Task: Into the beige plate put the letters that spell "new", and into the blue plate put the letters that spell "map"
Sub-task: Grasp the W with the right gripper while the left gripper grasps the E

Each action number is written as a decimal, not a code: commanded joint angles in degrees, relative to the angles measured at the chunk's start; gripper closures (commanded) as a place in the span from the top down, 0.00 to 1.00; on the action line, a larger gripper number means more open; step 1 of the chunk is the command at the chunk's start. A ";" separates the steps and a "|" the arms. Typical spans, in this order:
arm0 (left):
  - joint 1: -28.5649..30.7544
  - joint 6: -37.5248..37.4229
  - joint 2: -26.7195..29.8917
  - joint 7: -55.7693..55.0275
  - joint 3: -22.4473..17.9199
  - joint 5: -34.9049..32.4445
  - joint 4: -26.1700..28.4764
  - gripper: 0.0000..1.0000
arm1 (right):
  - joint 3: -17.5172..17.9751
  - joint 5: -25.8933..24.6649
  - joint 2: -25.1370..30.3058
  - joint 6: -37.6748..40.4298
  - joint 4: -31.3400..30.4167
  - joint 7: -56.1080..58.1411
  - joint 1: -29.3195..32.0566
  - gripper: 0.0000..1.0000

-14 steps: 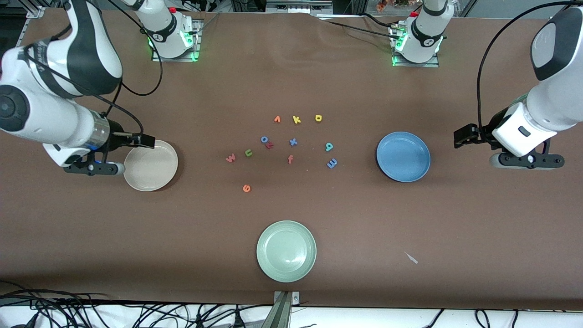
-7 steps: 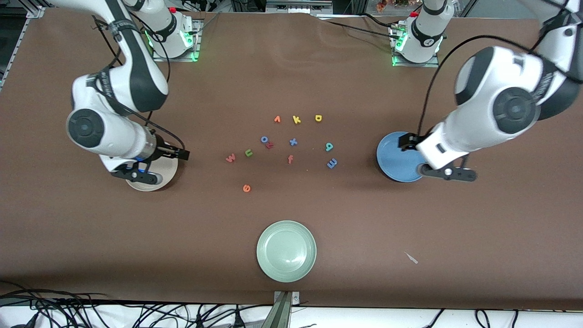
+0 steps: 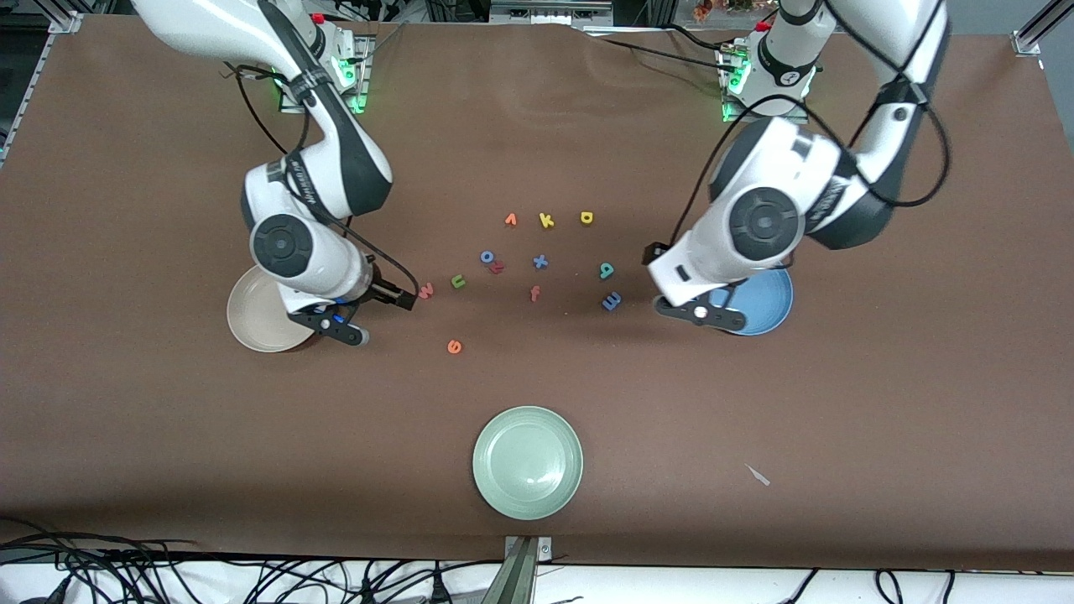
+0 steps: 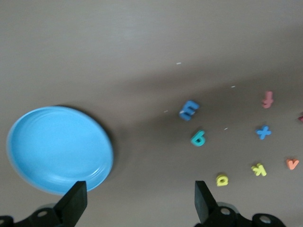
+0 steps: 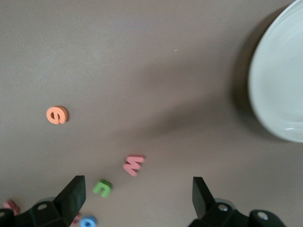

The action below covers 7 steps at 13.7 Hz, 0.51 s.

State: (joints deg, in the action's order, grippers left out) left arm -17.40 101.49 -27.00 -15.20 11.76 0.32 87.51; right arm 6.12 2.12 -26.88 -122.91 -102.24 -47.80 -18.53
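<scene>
While all six task letters lie loose on the brown table, none sits in a plate. In the front view the pinkish-red w and the green n lie left of frame centre, and the orange e lies lower in the frame, nearer to the camera. The light-blue m and the teal p lie right of centre; the yellow a lies above them in the frame.

The beige plate sits at centre left of the frame, toward the right arm's end of the table, partly covered by the right arm. The blue plate sits at centre right, partly covered by the left arm.

The right gripper hangs over the table between the beige plate and the w, fingers spread wide and holding nothing. In the right wrist view the w, n and e show apart from one another.

The left gripper hangs over the table at the edge of the blue plate, fingers likewise spread and empty. The left wrist view shows the m, a and p.

Other letters lie among them: a yellow k, a blue x, a blue o and a pinkish-red f. A pale green plate sits at lower centre of the frame.
</scene>
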 commanded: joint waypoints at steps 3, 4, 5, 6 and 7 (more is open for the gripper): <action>-3.87 11.06 -5.95 5.34 -0.43 -1.98 0.45 1.00 | -0.23 0.43 0.87 -16.27 -11.38 -10.54 -3.44 1.00; -4.05 14.75 -6.31 7.01 -0.43 -2.08 2.38 1.00 | -0.32 0.43 0.87 -19.87 -13.58 -11.08 -3.71 1.00; -4.40 19.66 -6.48 8.07 -0.43 -2.16 5.10 1.00 | -0.32 0.43 0.43 -21.82 -14.82 -11.17 -4.06 1.00; -4.75 24.67 -6.57 8.78 -0.43 -2.34 8.17 1.00 | -0.32 0.52 -0.18 -22.36 -15.18 -11.26 -4.15 1.00; -4.84 27.85 -6.92 10.70 -0.43 -4.43 10.46 1.00 | -0.32 0.52 -0.62 -22.89 -15.53 -11.52 -4.24 1.00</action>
State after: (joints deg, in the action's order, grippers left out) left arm -21.61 123.31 -34.47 -7.75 11.76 -1.15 93.04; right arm 6.13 2.12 -27.59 -143.61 -116.02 -58.34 -22.23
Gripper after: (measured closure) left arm 0.000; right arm 0.000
